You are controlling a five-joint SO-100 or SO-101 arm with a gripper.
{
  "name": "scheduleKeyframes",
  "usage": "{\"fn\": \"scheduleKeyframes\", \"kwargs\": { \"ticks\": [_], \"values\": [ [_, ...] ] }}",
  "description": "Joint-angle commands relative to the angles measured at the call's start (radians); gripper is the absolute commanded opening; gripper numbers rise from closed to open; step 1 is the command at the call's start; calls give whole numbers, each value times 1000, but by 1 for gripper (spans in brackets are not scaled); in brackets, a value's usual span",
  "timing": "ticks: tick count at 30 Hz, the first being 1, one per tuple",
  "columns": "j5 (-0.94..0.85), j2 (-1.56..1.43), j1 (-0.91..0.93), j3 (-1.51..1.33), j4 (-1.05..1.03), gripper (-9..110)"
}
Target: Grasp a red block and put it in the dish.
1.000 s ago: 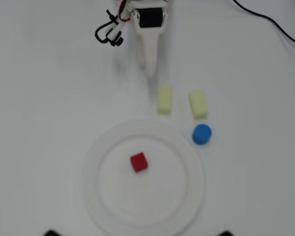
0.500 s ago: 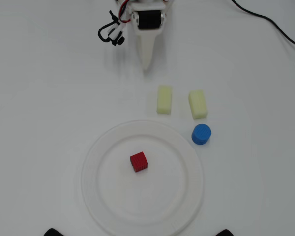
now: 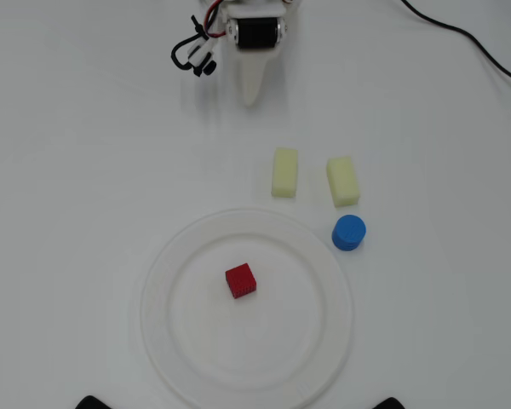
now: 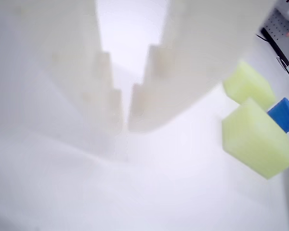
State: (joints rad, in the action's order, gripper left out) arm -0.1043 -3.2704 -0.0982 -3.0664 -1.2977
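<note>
- Red block [image 3: 240, 280] sits inside the dish [image 3: 157, 336], near centre, w/ nothing touching it.
- Claw [image 3: 252, 100] at top of overhead view, well apart from dish; tips pressed nearly together, holding nothing, per wrist view [image 4: 125, 127].
- Two yellow blocks [image 3: 284, 172] [image 3: 342, 181] and blue cylinder [image 3: 349, 232] on white counter [image 3: 77, 170], just outside dish rim.

Open table lies between the gripper [image 3: 251, 100] and dish [image 3: 166, 256]; two yellow blocks [image 3: 284, 172] and a blue cylinder [image 3: 349, 232] crowd its upper-right rim.
</note>
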Motion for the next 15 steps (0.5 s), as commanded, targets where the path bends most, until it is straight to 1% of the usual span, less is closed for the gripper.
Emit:
{"fn": "scheduleKeyframes", "kwargs": {
  "ticks": [1, 15],
  "values": [
    [-28, -179, -8, -114, -18, 0],
    [-32, -179, -6, -112, -18, 1]
  ]
}}
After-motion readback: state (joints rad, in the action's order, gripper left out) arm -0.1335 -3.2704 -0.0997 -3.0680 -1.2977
